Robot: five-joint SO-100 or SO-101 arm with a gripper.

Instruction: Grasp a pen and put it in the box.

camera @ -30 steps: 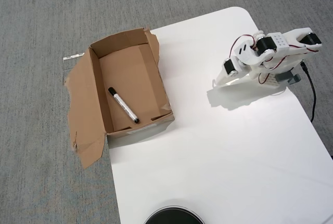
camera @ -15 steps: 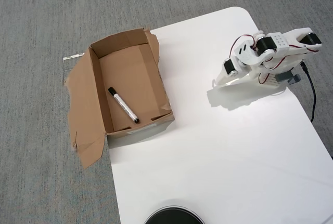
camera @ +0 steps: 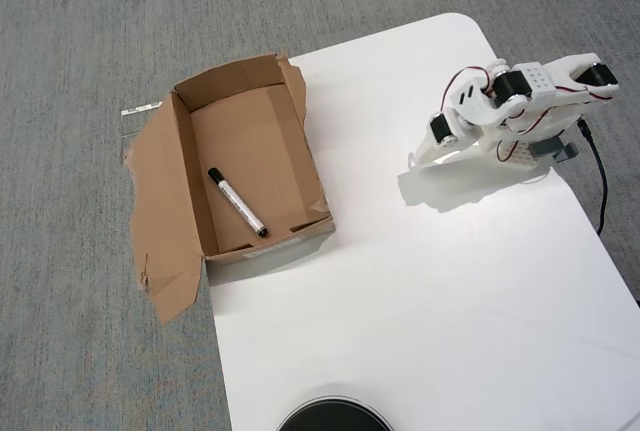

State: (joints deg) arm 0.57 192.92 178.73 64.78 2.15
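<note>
pen (camera: 238, 203) flat in box (camera: 182, 201), tool (camera: 418, 159) folded, tips unclear

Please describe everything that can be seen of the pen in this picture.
The pen is a slim marker with a white barrel carrying small dark print, a black cap at its upper-left end and a dark tip at its lower-right end. It lies flat and diagonal on the floor of the box, nearer the left wall in the overhead view. It looks like plastic. Only the cardboard touches it; the gripper is far off over the table.
</note>
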